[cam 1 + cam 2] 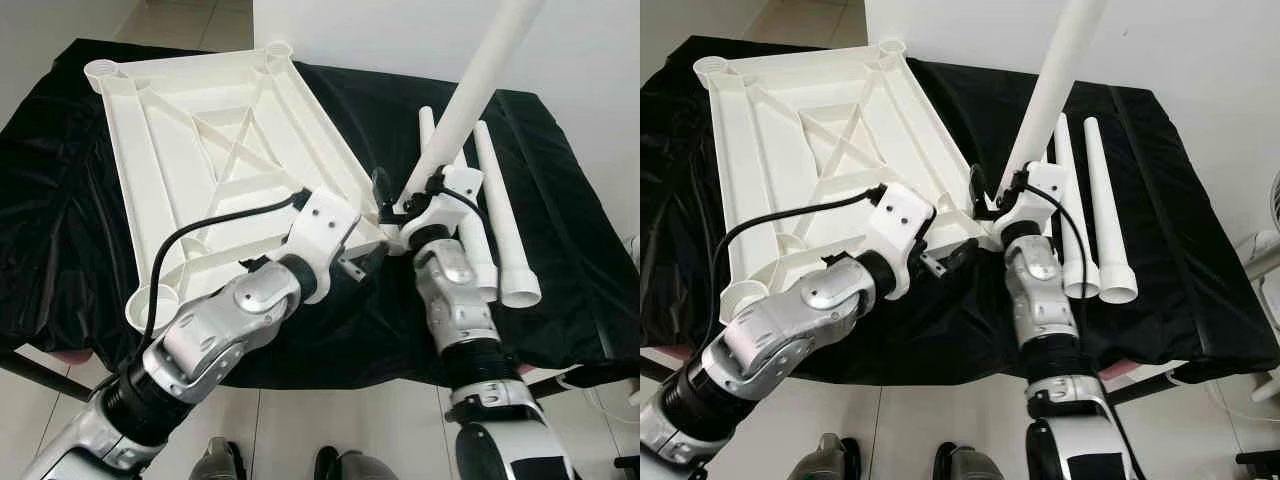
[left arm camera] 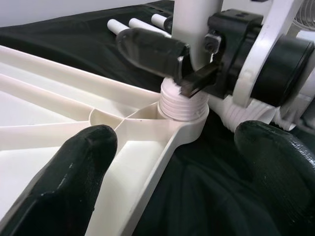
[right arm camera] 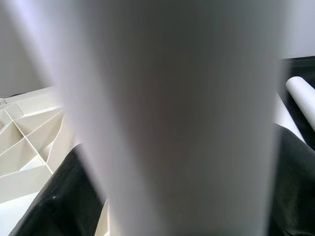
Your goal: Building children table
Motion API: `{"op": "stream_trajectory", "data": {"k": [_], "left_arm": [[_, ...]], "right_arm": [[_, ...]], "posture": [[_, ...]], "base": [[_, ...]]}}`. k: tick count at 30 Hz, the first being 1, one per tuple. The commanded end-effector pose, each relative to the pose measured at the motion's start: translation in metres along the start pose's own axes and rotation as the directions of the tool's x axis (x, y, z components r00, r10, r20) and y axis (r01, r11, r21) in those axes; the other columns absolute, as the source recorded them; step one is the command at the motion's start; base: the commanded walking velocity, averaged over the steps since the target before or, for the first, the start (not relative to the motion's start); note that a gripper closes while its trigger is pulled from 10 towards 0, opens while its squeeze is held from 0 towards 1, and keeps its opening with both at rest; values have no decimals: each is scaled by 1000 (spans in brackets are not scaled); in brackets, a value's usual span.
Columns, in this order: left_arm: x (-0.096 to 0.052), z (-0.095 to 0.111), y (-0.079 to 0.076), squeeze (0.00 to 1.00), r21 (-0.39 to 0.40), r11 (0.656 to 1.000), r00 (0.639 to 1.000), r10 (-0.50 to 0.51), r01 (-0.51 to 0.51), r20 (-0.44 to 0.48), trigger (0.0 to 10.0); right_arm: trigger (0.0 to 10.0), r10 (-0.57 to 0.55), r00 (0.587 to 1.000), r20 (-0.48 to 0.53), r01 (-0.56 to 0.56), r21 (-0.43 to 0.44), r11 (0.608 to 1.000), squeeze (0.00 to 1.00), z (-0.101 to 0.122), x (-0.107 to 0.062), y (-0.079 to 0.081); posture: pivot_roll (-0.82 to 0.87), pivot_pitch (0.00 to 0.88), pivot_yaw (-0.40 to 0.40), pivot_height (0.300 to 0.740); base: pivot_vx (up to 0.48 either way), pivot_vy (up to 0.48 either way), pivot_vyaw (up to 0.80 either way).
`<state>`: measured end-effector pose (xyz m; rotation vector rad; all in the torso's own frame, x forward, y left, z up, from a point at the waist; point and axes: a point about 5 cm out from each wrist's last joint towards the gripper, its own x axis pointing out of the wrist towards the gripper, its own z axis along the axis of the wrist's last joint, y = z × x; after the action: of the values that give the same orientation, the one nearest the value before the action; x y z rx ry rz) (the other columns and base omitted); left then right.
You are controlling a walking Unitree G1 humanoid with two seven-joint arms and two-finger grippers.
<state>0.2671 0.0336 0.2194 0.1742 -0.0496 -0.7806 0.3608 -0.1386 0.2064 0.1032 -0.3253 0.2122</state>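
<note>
A white plastic table top (image 1: 200, 150) lies upside down on a black-draped table (image 1: 60, 200). A long white leg (image 1: 475, 85) stands tilted in the top's near right corner socket (image 2: 182, 105), its threaded end partly showing above the socket. My right gripper (image 1: 408, 192) is open around that leg just above the socket; the leg (image 3: 172, 118) is close up in the right wrist view. My left gripper (image 1: 357, 262) is open at the same corner. One of its fingers (image 2: 74, 167) is over the top's ribs and the other is over the cloth.
Spare white legs (image 1: 505, 230) lie side by side on the cloth right of the right arm. A white wall rises behind the table. Tiled floor and my feet show below the table's front edge (image 1: 380, 375).
</note>
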Motion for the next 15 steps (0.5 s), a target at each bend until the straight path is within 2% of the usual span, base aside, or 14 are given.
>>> {"op": "stream_trajectory", "data": {"k": [1, 9, 15], "left_arm": [[-7, -7, -18, 0, -18, 958, 958, -286, 285, -22, 10000], [-12, -12, -18, 0, -16, 956, 955, -292, 291, -45, 10000], [-13, -13, -18, 0, -20, 958, 957, -286, 286, -44, 10000]], "right_arm": [[10000, 123, 992, -34, -123, -15, 992, 0, -1, -6, -5], [10000, 254, 964, -80, -257, -29, 966, 0, 0, -12, -16], [10000, 298, 945, -136, -308, -62, 949, 0, -4, -16, -27]], "posture": [[115, 165, -94, 740], [114, 158, -95, 740], [116, 150, -96, 740]], "base": [[0, 0, 0], [0, 0, 0], [0, 0, 0]]}}
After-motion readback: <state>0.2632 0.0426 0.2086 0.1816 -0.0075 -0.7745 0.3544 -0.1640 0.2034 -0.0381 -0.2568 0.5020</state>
